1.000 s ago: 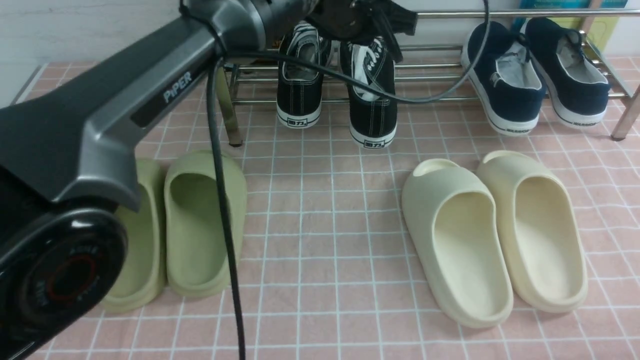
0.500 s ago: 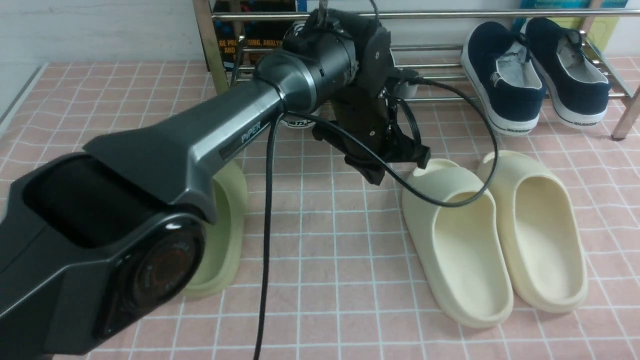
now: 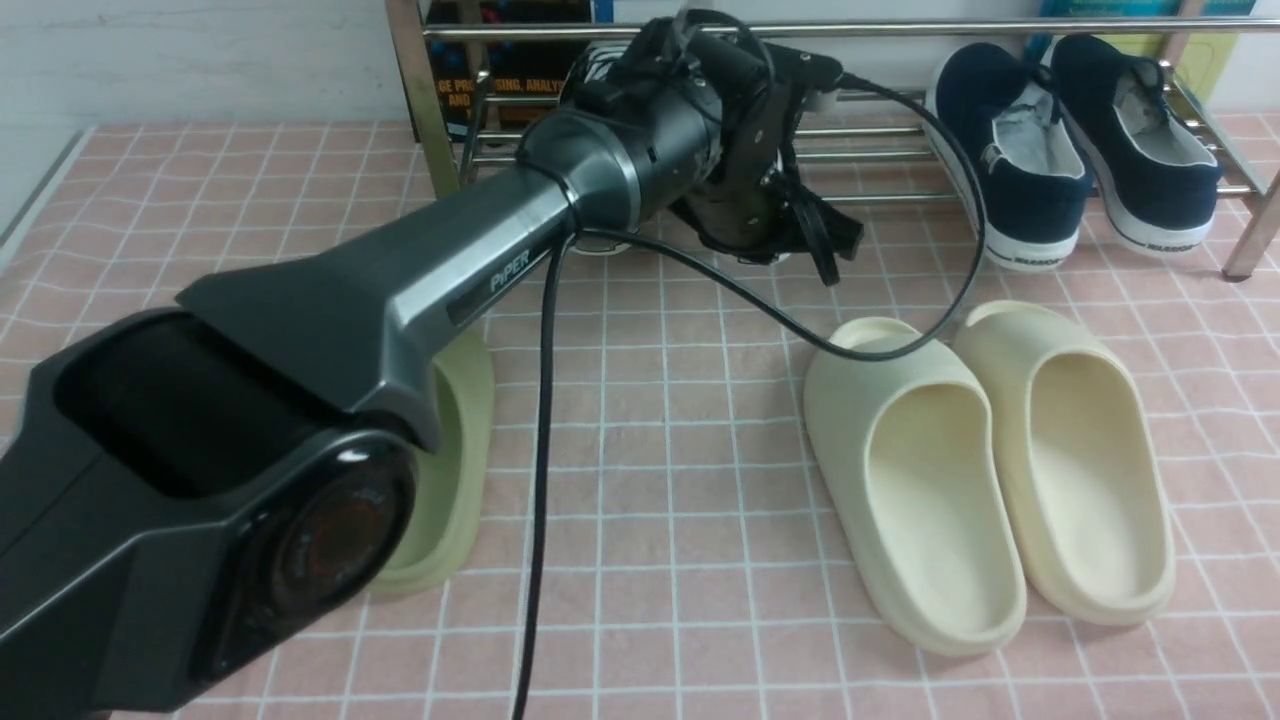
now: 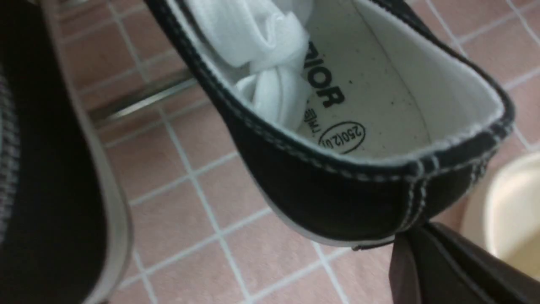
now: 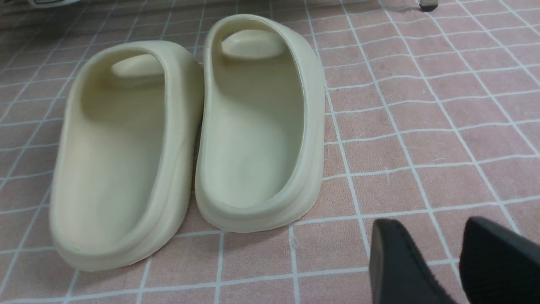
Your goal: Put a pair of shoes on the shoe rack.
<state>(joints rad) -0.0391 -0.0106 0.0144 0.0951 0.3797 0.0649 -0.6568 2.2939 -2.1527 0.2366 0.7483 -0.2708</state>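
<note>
Seating step: left jaws closed at heel of sneaker (image 4: 337,202), right jaws wide, empty; next, push it deeper onto rack (image 3: 900,28)

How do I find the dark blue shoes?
Look for the shiny metal shoe rack at the back of the pink floor. The navy blue sneakers rest at its right end. Unlike the cream slides in front, they are dark with white soles.

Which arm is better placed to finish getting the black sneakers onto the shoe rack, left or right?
Left. The left pincer, shut, is at a black sneaker's heel beside the shoe rack; the right pincer hangs open by the cream slides, away from it.
</note>
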